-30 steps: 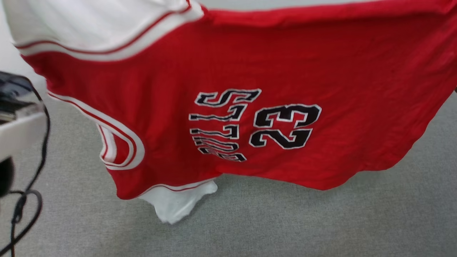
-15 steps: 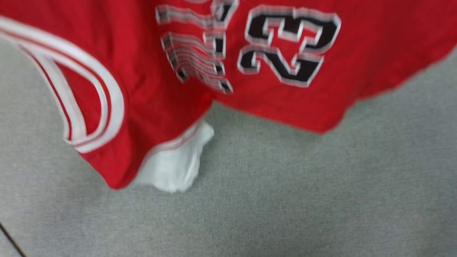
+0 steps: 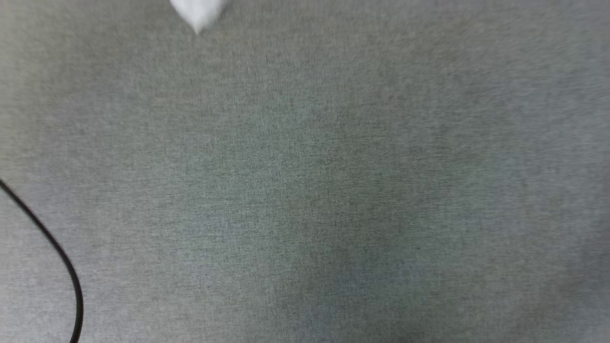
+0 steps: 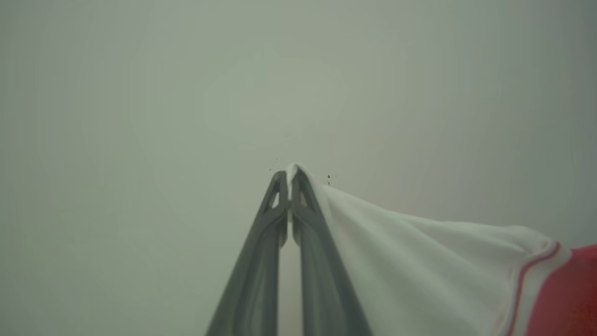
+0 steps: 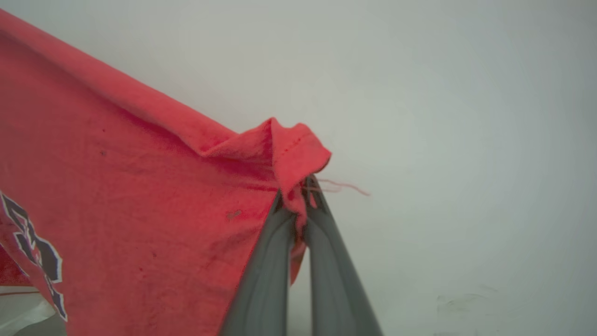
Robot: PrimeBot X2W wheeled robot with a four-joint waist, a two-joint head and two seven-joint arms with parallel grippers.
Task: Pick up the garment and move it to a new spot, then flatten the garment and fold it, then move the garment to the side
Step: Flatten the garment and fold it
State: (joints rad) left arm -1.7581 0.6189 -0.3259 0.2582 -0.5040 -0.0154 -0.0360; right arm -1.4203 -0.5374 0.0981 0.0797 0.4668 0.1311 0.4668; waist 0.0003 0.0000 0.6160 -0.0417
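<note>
Head view: a white tip of the garment (image 3: 198, 13) pokes in at the top edge, above a grey surface (image 3: 333, 190); a black cable (image 3: 57, 252) curves at lower left.
Left wrist view: the left pincer (image 4: 290, 176) is clamped on the garment's white sleeve, which trails to the lower right.
Right wrist view: the right pincer (image 5: 304, 189) is pinched tight on a red corner, with the cloth spreading left.

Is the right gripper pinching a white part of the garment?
No, in the right wrist view the right gripper is shut on a red hemmed corner of the garment.
</note>
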